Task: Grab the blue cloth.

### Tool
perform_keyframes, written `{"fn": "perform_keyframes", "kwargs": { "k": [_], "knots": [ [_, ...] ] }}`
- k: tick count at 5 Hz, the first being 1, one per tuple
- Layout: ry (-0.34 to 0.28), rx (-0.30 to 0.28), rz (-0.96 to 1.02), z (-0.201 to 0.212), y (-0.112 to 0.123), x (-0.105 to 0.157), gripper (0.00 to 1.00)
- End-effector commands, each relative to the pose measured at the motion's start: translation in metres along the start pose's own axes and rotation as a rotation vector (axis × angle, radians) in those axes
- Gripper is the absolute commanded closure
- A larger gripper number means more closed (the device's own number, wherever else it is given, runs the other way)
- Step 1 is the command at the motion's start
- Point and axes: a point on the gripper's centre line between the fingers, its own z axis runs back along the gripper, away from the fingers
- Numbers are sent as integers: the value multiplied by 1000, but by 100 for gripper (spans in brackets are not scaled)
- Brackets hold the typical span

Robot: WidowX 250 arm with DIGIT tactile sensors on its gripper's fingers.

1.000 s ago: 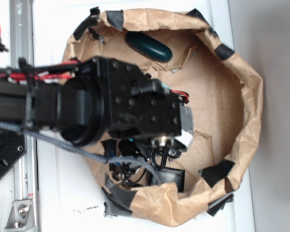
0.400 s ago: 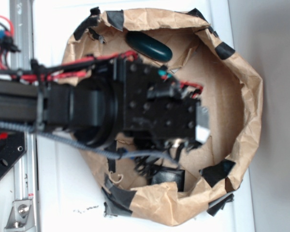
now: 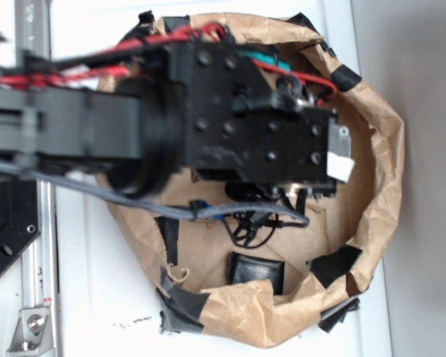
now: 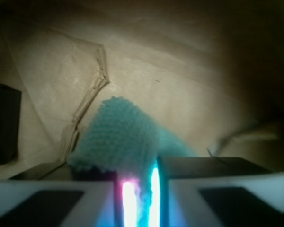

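Blue cloth [image 4: 120,142] hangs pinched between the two pads of my pincer [image 4: 138,189], which is closed tight on one edge of it, the rest drooping above the brown paper floor of the nest. That paper nest [image 3: 383,149], crumpled and patched with black tape [image 3: 334,262], sits on the white counter [image 3: 97,297]. A dark block [image 3: 256,269] lies inside near its rim. My arm [image 3: 134,123] covers most of the interior.
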Motion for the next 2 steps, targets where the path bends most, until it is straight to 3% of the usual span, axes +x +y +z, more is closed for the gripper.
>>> {"fn": "perform_keyframes", "kwargs": {
  "k": [1, 2],
  "knots": [
    [-102, -82, 227, 112, 8, -22, 100],
    [-117, -86, 251, 121, 6, -23, 100]
  ]
}}
